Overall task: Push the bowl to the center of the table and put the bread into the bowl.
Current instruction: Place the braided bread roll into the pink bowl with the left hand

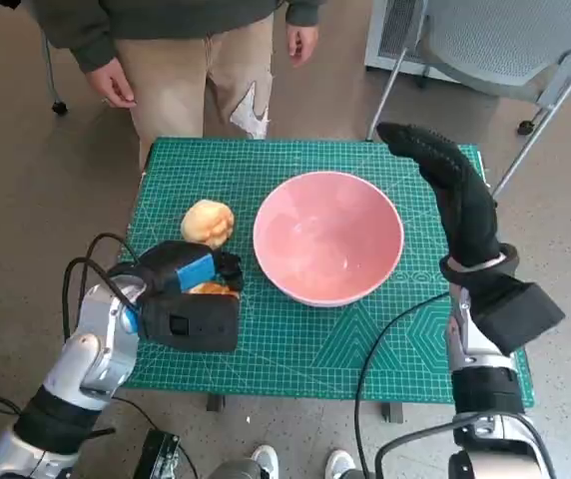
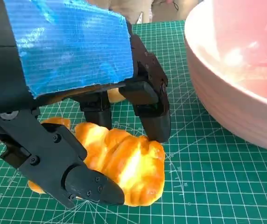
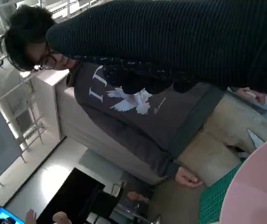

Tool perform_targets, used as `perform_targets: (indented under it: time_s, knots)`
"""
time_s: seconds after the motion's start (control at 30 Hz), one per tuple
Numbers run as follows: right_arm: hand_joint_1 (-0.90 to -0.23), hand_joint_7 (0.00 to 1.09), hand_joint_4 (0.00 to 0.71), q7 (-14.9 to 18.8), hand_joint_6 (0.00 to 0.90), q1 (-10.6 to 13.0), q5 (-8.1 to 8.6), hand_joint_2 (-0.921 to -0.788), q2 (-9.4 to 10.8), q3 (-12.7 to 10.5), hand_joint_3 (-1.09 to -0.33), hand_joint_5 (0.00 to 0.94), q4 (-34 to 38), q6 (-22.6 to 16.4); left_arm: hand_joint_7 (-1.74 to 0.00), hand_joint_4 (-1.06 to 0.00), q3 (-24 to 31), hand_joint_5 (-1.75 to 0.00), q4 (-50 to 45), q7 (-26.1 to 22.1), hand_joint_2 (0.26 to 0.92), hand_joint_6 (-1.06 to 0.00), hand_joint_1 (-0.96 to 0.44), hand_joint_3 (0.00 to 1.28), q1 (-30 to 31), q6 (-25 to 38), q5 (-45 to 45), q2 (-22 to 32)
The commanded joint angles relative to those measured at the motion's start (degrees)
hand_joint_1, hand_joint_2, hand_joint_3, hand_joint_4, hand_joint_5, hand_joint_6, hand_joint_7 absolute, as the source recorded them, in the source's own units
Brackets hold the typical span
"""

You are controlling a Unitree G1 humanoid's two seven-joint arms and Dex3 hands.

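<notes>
It looked like a lab: a cutting mat (image 1: 295, 349) on the table, office chair (image 1: 505, 40), bare floor (image 1: 26, 180), a person (image 3: 138, 112) watching.

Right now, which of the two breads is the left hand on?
The nearer bread, under the left hand at the table's near-left; its fingers curl around it. The round bread lies apart, farther back, untouched.

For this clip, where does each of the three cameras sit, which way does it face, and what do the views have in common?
Head view: from the robot's head, steeply down on the green mat; shows both forearms, left hand, right hand.
Left wrist view: behind the left hand, facing its fingers around a bread piece beside the pink bowl.
Right wrist view: behind the glove, facing a standing person.
Shared: all three show the pink bowl and the mat.
</notes>
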Motion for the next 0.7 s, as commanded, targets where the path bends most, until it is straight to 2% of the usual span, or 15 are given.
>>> perform_targets:
  time_s: [0.03,0.43,0.7]
  knots:
    - [-0.725,0.48,0.177,1.19,-0.001,-0.05,0.97,-0.921,-0.05,-0.34,-0.833,0.002,1.24,0.34,-0.86,-0.70,0.22,-1.34,0.71,0.63,0.742,-0.78,0.00,0.34,0.04,-0.39,0.50,0.04]
    - [-0.715,0.48,0.178,1.69,-0.001,-0.39,0.98,-0.921,0.02,-0.59,-0.833,0.002,2.09,-0.03,-0.84,-0.70,0.98,-1.33,0.02,0.80,0.769,-0.80,0.00,0.29,-0.01,-0.60,0.19,0.34]
    - [-0.707,0.48,0.179,1.94,-0.001,-0.36,1.06,-0.921,0.19,-0.72,-0.833,0.002,2.27,-0.17,-0.85,-0.72,4.03,-1.30,-5.78,-0.84,0.785,-0.80,0.00,0.25,0.21,0.27,-1.13,1.38]
